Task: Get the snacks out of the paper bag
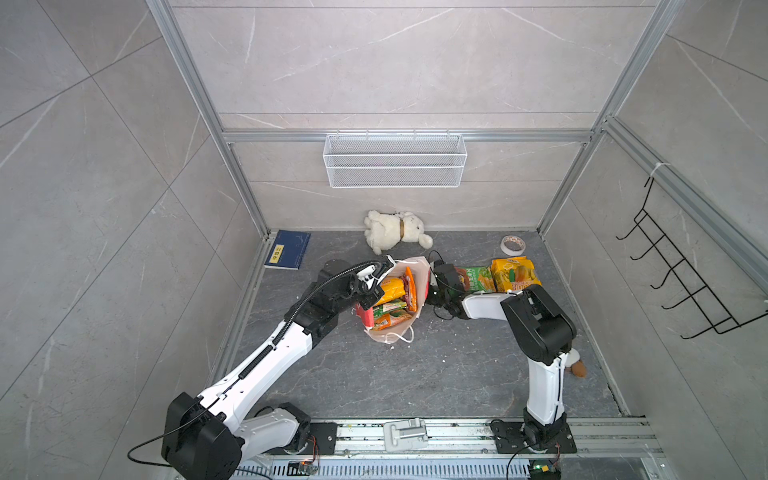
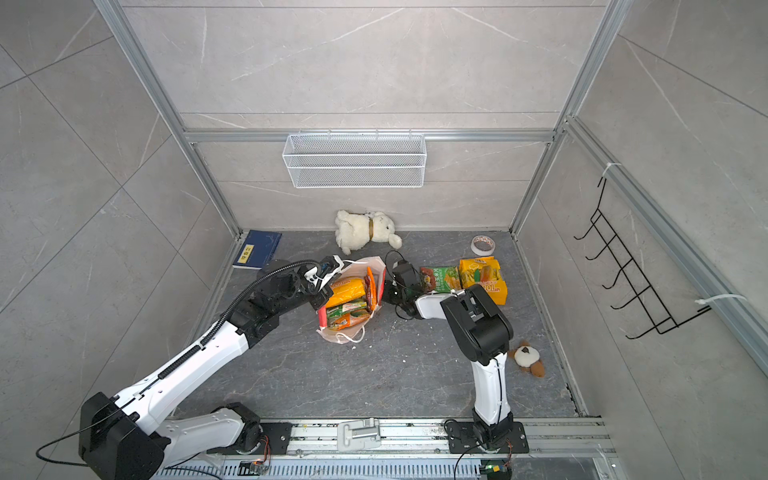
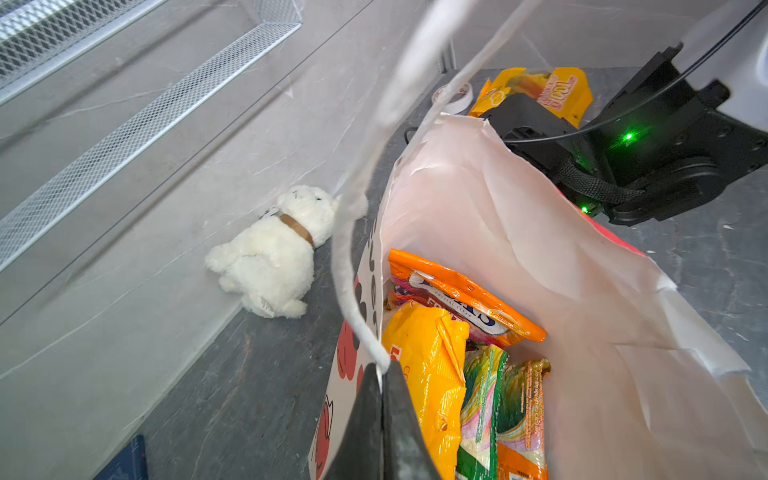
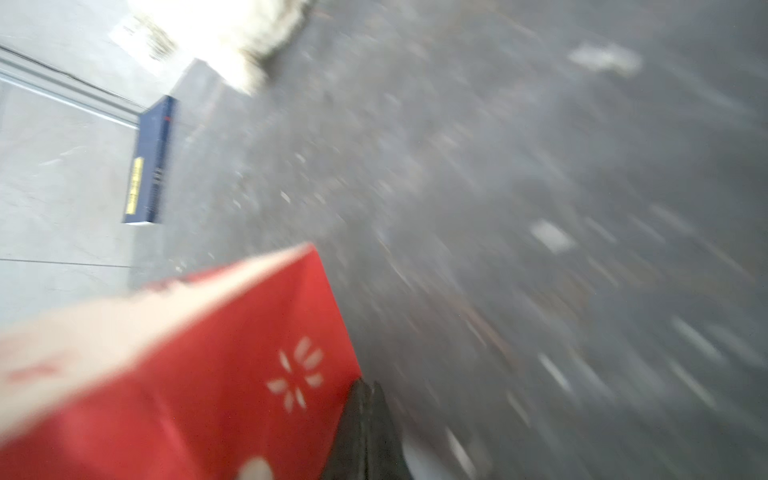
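L gripper point(image 3: 382, 376) is clamped tight on the left edge of the paper bag point(image 3: 498, 232), right where the white cord handle point(image 3: 345, 270) roots. My read: that's to hold the mouth open & stop the bag sliding. R gripper point(image 4: 365, 401) has its jaws closed too, tips right against the bag's red side. That wrist view is blurred, so I can't tell if paper is pinched or the tips are just braced there.

Bag sits mid-frame in both top views, just below the white plush point(image 1: 395, 230), mouth up twd camera. Snacks: at least four inside, standing on edge: yellow pkt point(image 3: 428, 374), orange pkt point(image 3: 465, 303), green pkts point(image 3: 482, 395). Two are out on the floor, loose green pkt point(image 1: 480, 278) + loose yellow pkt point(image 1: 513, 274), right of bag, below the tape roll point(image 1: 513, 245).

Approx a third done, I'd say. Next I'd free the R side, open it up & reach in; closed jaws can't pick. Risk: bag tips if L lets go.
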`<action>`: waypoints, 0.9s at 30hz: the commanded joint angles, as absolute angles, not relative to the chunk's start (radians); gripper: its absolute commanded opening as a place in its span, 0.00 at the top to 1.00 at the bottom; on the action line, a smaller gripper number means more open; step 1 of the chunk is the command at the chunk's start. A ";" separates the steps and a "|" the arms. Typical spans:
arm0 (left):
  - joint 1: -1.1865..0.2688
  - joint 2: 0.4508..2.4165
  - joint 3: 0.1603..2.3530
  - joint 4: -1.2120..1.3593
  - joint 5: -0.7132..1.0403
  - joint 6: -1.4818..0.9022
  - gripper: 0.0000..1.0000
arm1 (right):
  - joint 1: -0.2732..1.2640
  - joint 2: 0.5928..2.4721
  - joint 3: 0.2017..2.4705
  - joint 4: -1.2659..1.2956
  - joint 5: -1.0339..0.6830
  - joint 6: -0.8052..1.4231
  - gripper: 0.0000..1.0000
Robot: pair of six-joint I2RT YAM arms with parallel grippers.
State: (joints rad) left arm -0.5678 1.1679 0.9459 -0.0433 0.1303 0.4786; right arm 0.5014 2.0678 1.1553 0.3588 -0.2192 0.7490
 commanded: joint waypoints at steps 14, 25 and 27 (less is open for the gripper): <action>-0.571 1.111 0.953 -0.059 0.290 0.464 1.00 | 0.465 1.783 1.196 0.071 -0.222 0.569 0.94; -0.573 1.068 0.905 -0.108 0.470 0.451 1.00 | 0.473 1.601 0.760 0.152 -0.308 0.770 1.00; -0.572 1.068 0.906 -0.101 0.472 0.451 1.00 | 0.500 1.637 0.740 0.184 -0.306 0.780 1.00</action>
State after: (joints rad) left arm -0.5671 1.0973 0.8963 -0.1482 0.3637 0.4698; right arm 0.4698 1.6012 0.7662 0.1303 -0.2794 0.7208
